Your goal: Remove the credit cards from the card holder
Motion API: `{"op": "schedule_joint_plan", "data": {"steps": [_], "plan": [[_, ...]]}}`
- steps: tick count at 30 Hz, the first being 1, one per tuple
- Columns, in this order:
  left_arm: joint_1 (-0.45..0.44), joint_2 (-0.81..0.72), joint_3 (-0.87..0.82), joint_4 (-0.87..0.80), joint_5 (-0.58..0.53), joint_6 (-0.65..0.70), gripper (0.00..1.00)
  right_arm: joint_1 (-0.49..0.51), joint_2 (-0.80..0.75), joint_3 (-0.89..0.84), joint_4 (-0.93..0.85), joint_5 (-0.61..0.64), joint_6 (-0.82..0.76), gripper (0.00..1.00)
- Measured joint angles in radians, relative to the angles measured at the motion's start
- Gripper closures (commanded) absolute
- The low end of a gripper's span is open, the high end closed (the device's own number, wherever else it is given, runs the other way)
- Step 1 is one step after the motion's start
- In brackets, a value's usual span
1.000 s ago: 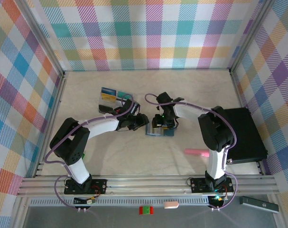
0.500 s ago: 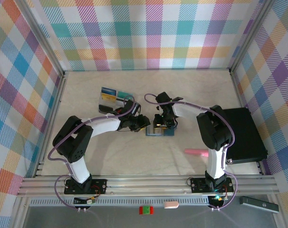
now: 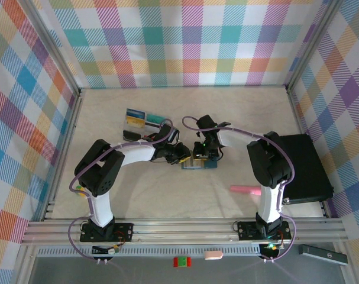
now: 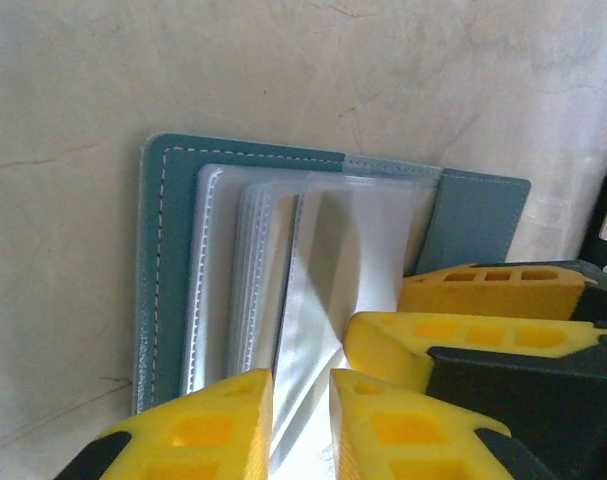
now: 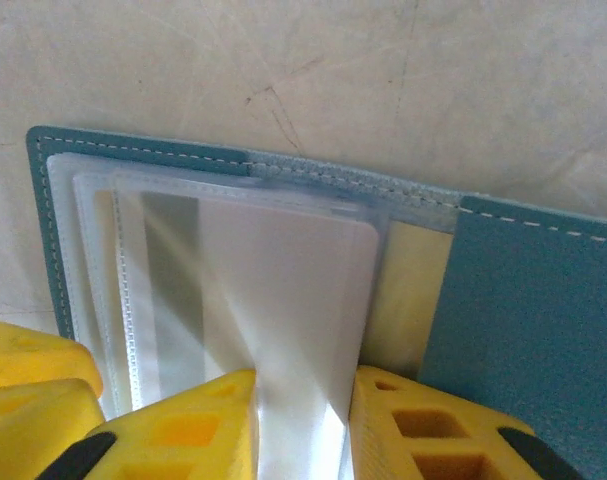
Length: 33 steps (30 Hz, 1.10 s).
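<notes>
The teal card holder (image 3: pixel 200 166) lies open on the bench (image 3: pixel 167 195), with both claws crowded over it and hiding most of its pockets. The left claw (image 4: pixel 300 395) is partly open over the clear sleeves (image 4: pixel 313 260). The right claw (image 5: pixel 303 400) is partly open over them too, just beside it. At least three credit cards (image 3: pixel 138 118) lie left of the holder and farther back. One pink stick (image 3: pixel 245 190) lies right of it and nearer, and one black box (image 3: pixel 306 165) sits farther right.
</notes>
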Motion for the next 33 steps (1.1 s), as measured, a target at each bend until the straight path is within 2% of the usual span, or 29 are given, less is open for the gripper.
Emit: {"op": "schedule_joint_plan", "data": {"steps": [6, 15, 26, 33], "plan": [[-0.003, 0.014, 0.001, 0.003, 0.001, -0.002, 0.78, -0.008, -0.01, -0.02, 0.024, -0.011, 0.001, 0.76], [-0.007, 0.027, 0.002, 0.025, 0.008, -0.002, 0.85, -0.008, -0.013, -0.03, 0.037, -0.022, 0.001, 0.76], [-0.009, 0.037, 0.017, 0.022, 0.007, 0.001, 0.8, -0.014, -0.014, -0.035, 0.044, -0.026, 0.001, 0.76], [-0.031, 0.046, 0.069, -0.065, -0.049, 0.058, 0.8, -0.021, -0.018, -0.043, 0.055, -0.032, 0.005, 0.77]]}}
